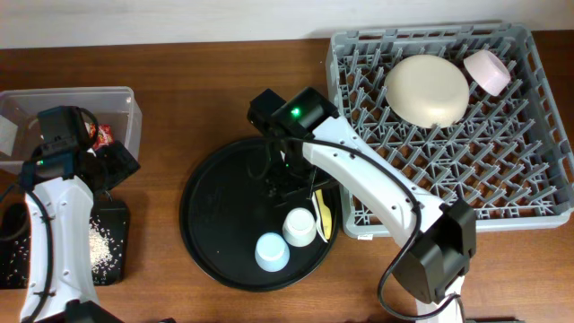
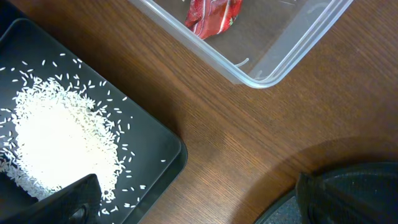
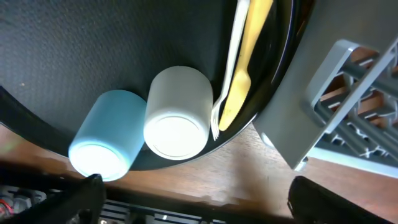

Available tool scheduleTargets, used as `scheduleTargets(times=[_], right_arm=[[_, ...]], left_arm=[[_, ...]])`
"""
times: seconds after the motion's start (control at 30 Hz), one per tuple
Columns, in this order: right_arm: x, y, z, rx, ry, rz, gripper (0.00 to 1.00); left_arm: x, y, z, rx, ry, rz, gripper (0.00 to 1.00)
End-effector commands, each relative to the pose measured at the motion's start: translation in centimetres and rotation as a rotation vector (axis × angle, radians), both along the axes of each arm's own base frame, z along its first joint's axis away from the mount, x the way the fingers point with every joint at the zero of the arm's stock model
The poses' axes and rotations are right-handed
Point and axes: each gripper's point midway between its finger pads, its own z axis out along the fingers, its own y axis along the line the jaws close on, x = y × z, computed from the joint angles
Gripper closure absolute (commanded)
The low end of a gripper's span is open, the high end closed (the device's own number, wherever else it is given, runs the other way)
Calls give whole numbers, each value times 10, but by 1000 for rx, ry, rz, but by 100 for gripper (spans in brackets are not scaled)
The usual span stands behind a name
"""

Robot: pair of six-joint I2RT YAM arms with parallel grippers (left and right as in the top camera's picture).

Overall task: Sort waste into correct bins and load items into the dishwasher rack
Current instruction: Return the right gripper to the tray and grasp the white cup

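Observation:
The red snack wrapper point(image 1: 101, 135) point(image 2: 211, 14) lies in the clear box point(image 1: 126, 100) point(image 2: 267, 68). The rice point(image 1: 100, 247) point(image 2: 56, 143) is heaped in the shallow black tray point(image 1: 121, 215) point(image 2: 168, 155). My left gripper point(image 1: 112, 170) point(image 2: 205, 205) is open and empty, above the wood between box and tray. The white cup point(image 1: 300, 226) point(image 3: 177, 115), light blue cup point(image 1: 272, 252) point(image 3: 102, 146), and white fork and pale yellow spoon point(image 1: 323, 213) point(image 3: 239, 68) lie on the round tray. My right gripper point(image 1: 285, 184) point(image 3: 205, 202) is open and empty over that tray. The cream plate point(image 1: 427, 90) and pink bowl point(image 1: 487, 70) sit in the grey rack point(image 1: 529, 179) point(image 3: 348, 106). I cannot pick out the tissue.
The large round black tray point(image 1: 211, 215) point(image 3: 74, 50) lies between the bins and the rack, touching the rack's front left corner. The table's front edge runs just below the cups in the right wrist view.

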Motion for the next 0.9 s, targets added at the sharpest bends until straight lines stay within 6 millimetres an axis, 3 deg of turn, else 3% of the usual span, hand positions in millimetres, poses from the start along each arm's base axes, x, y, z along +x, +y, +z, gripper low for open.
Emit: scheduleTargets(times=[0.0, 0.27, 0.43, 0.67, 0.87], right_arm=[[-6, 3, 1, 19, 9, -10, 2], [-30, -1, -50, -16, 123, -3, 2], [-38, 17, -61, -2, 97, 34, 2], [-40, 8, -83, -43, 88, 42, 1], [-35, 13, -84, -16, 71, 80, 1]], left_arm=[[2, 1, 3, -4, -14, 12, 1], [2, 1, 3, -4, -14, 12, 1], [2, 1, 3, -4, -14, 12, 1], [2, 1, 3, -4, -14, 12, 1], [2, 1, 3, -4, -14, 12, 1]])
